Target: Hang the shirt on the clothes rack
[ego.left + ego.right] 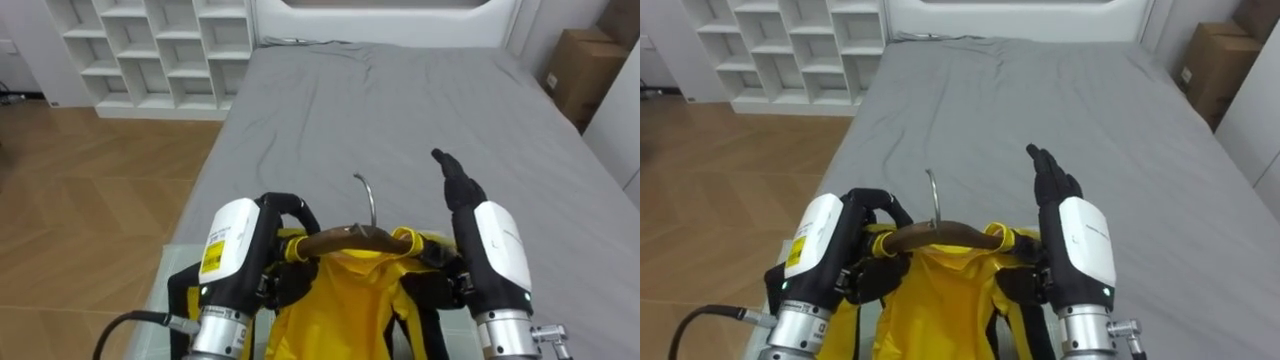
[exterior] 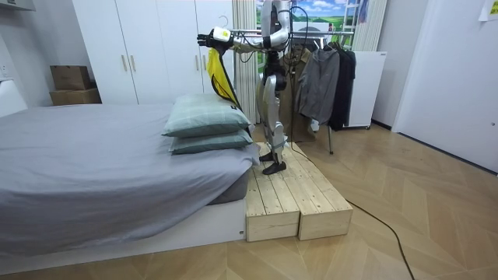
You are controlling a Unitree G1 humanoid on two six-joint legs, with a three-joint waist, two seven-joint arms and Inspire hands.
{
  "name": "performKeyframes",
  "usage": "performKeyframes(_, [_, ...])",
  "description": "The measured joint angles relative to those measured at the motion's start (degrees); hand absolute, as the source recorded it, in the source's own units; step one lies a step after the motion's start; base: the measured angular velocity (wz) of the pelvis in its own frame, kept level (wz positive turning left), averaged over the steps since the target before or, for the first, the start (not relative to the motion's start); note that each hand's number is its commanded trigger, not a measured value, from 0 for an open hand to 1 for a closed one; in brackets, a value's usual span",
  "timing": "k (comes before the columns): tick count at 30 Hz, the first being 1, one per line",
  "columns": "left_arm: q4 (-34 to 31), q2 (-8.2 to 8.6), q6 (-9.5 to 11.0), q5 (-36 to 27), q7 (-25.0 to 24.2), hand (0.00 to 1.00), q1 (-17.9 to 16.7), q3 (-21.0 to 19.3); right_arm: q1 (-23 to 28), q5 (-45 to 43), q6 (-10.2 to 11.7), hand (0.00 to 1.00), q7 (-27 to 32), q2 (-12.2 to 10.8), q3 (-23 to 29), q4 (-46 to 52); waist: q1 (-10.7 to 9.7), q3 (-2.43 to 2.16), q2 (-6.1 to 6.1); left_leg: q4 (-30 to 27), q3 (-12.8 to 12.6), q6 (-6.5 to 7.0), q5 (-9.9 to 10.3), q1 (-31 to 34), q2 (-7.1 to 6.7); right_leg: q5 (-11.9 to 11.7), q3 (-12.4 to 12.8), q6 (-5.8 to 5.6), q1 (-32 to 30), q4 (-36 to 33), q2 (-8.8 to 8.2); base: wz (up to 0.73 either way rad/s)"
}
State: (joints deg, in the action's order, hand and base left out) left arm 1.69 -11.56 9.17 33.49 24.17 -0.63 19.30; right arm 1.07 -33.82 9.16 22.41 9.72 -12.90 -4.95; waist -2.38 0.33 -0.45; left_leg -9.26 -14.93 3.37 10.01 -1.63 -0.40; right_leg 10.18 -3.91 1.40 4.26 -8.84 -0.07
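The fingers (image 1: pixel 287 207) of the left hand (image 1: pixel 290 272) are clenched round the left end of the wooden hanger (image 1: pixel 345 238), while the fingers (image 1: pixel 447 170) of the right hand (image 1: pixel 462 195) are straight and released, just beside the hanger's right end. The yellow garment (image 1: pixel 335 300) hangs from it over the near edge of the grey bed (image 1: pixel 400 100). The robot stands on a wooden platform (image 2: pixel 288 198) at the bed's end by the pillows (image 2: pixel 206 117), a clothes rack (image 2: pixel 327 70) behind it
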Motion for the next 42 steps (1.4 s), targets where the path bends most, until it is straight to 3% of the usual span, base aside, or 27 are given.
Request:
performKeyframes(9, [0.0,0.19,0.0,-0.1,-0.1,1.0,0.0,0.0,0.0,2.4,0.0,0.0,-6.6,0.0,-1.6,0.0,1.1,0.11,-0.14,0.0,0.0,0.0,0.0,0.0,0.03,0.0,-0.1,0.0,0.0,0.0,0.0,0.0])
performKeyframes(20, [0.0,0.24,0.0,1.0,-0.1,1.0,0.0,0.1,0.0,2.2,0.0,0.0,-8.6,-0.3,-1.7,0.0,1.2,0.25,-0.37,0.0,0.1,-0.01,0.0,0.4,0.02,0.0,-0.7,0.0,-0.3,0.1,-0.04,0.0])
performKeyframes(21, [0.0,0.23,0.0,1.0,-0.1,1.0,0.0,0.1,0.0,2.2,0.0,0.03,-8.8,-0.3,-1.7,0.0,1.2,0.25,-0.37,0.0,0.2,-0.01,0.0,0.5,0.02,0.0,-0.7,0.0,-0.3,0.1,-0.04,0.03])
performKeyframes(22, [0.0,0.23,0.0,1.0,-0.1,1.0,0.0,0.1,0.0,2.2,0.0,0.16,-8.8,-0.3,-1.7,0.0,1.1,0.25,-0.36,0.0,0.2,-0.01,0.0,0.5,0.02,0.0,-0.8,0.0,-0.3,0.1,-0.04,0.04])
performKeyframes(24, [0.0,0.26,0.0,1.1,-0.1,1.0,0.0,0.1,0.0,2.0,0.0,0.3,-8.8,-0.3,-1.7,0.0,1.1,0.25,-0.37,0.0,0.4,-0.01,0.0,0.5,0.02,0.0,-0.8,0.0,-0.3,0.1,-0.03,0.02])
performKeyframes(25, [0.0,0.28,0.0,1.1,-0.1,1.0,0.0,0.1,0.0,1.9,0.0,0.41,-8.8,-0.3,-1.7,0.0,1.2,0.25,-0.37,0.0,0.4,-0.01,0.0,0.5,0.02,0.0,-0.8,0.0,-0.3,0.1,-0.04,0.0])
performKeyframes(27, [0.0,0.33,0.0,1.1,-0.2,1.0,0.0,0.1,0.0,1.8,0.0,0.51,-8.8,-0.3,-1.7,0.0,1.1,0.25,-0.37,0.0,0.5,-0.01,0.0,0.5,0.0,0.0,-0.8,0.0,-0.3,0.1,-0.05,0.0])
performKeyframes(30, [0.0,0.42,0.0,1.0,-1.0,1.0,0.0,0.1,0.0,1.8,0.0,0.91,-8.8,-0.3,-1.7,0.0,1.1,0.25,-0.37,0.0,0.6,-0.01,0.0,0.5,-0.02,0.0,-0.8,0.0,-0.3,0.1,-0.06,0.0])
performKeyframes(31, [0.0,0.51,0.0,1.1,-1.2,1.0,0.0,0.1,0.0,1.8,0.0,1.0,-8.8,-0.3,-1.7,0.0,1.1,0.25,-0.37,0.0,0.6,-0.01,0.0,0.5,-0.02,0.0,-0.8,0.0,-0.3,0.1,-0.06,0.0])
performKeyframes(37, [0.2,1.21,0.0,1.0,-1.4,1.0,0.0,0.1,0.0,1.8,0.0,1.0,-8.8,-0.3,-1.8,-0.1,1.2,0.35,-0.54,0.0,0.6,-0.01,0.0,0.5,-0.02,0.0,-0.8,0.0,-0.2,0.1,-0.06,0.0])
performKeyframes(42, [0.5,1.67,0.1,1.1,-1.5,1.0,0.0,0.1,0.0,1.7,0.0,1.0,-8.8,-0.5,-1.9,-0.7,1.2,0.74,-1.16,0.0,0.6,-0.01,0.0,0.5,-0.01,0.0,-0.8,0.0,-0.3,0.1,-0.04,0.0])
